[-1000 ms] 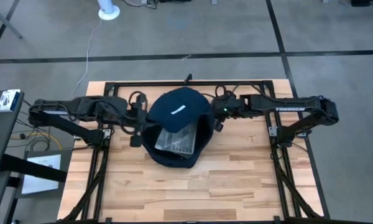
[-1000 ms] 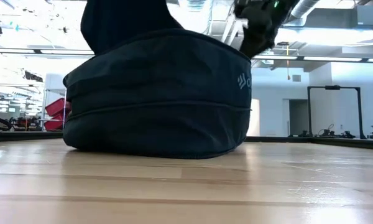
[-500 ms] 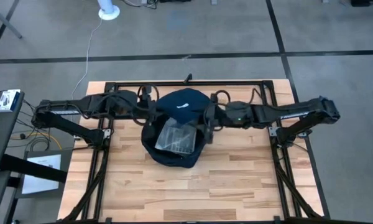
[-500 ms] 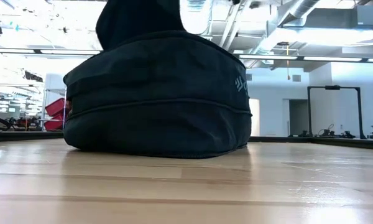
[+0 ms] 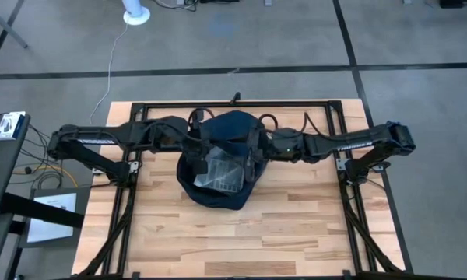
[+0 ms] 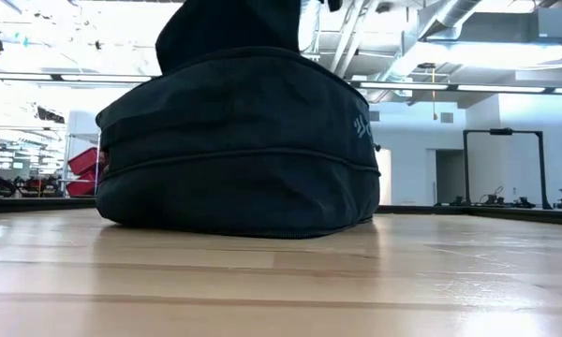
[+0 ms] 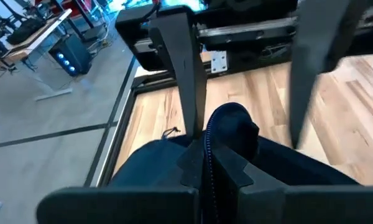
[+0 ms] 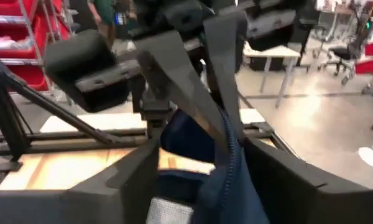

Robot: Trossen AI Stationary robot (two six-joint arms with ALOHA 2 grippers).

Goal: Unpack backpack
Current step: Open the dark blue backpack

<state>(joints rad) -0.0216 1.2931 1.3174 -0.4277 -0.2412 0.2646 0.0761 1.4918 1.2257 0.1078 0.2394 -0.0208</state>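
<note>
The dark navy backpack [image 5: 216, 196] rests on its base in the middle of the table, its opening facing up. In the low view it fills the middle [image 6: 234, 150]. A clear plastic pouch [image 5: 218, 173] lies inside it. My left gripper [image 5: 198, 154] reaches in from the table's left and is shut on the opening's zippered edge [image 7: 206, 146]. My right gripper [image 5: 254, 154] comes in from the table's right. It stands open, with a raised fold of the navy fabric [image 8: 231, 163] between its spread fingers. My left gripper pinches the zippered edge [image 7: 206, 146] of the backpack's opening between its two fingers. The fingers come nearly level from the table's left, slanting a little down. The edge is drawn up above the bag, whose base stays on the table. Of my right gripper, I cannot tell whether its fingers touch the fabric fold.
The wooden table top [image 5: 296, 233] lies bare toward its near edge. A black frame rail [image 5: 218, 103] runs along the far edge, and the arms' stands rise at both sides. Beyond the table are red bins, desks and chairs.
Both grippers have moved toward each other over the backpack. The left one has gone toward the table's right, drawing the opening's edge with it. The right one has risen, tipped from pointing down to nearly level, and gone toward the left. The top flap has bunched up and its white stripe is now hidden.
</note>
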